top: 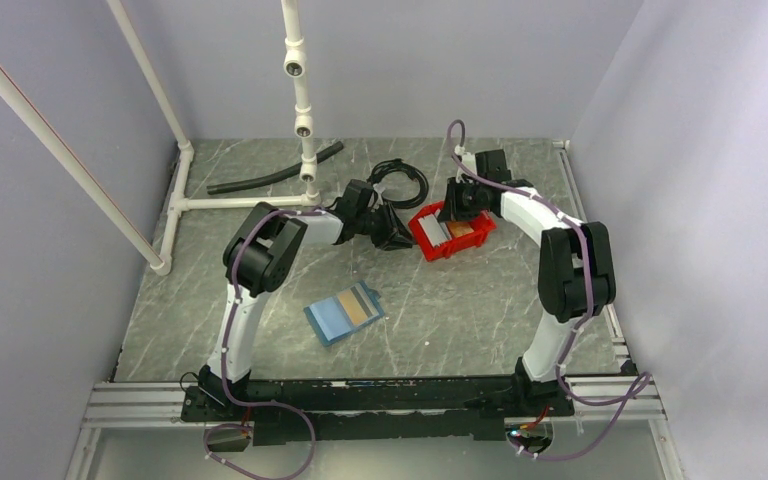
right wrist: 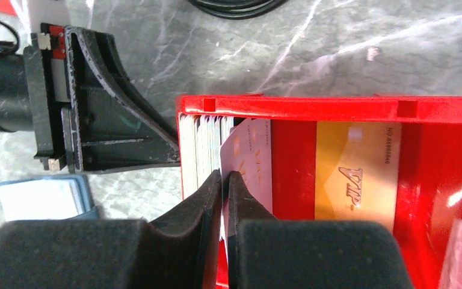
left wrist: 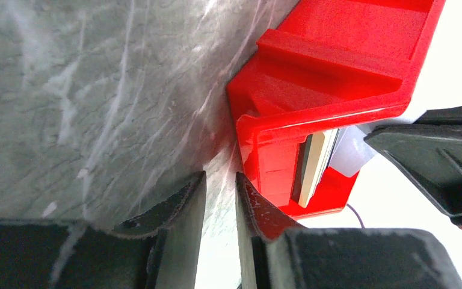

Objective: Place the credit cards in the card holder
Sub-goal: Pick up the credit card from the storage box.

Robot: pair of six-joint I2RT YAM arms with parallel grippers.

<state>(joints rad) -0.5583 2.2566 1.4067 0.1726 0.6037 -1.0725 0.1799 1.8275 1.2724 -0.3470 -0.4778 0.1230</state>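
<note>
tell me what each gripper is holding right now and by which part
The right gripper pinches the near edge of a thin white card standing in the red plastic bin. The left gripper holds nothing, its fingers beside the bin's wall.

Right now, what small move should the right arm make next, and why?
Probably lift straight up. The right tool is pinched shut on a white card standing in the red bin, so raising it should free the card before carrying it to the blue card holder.
</note>
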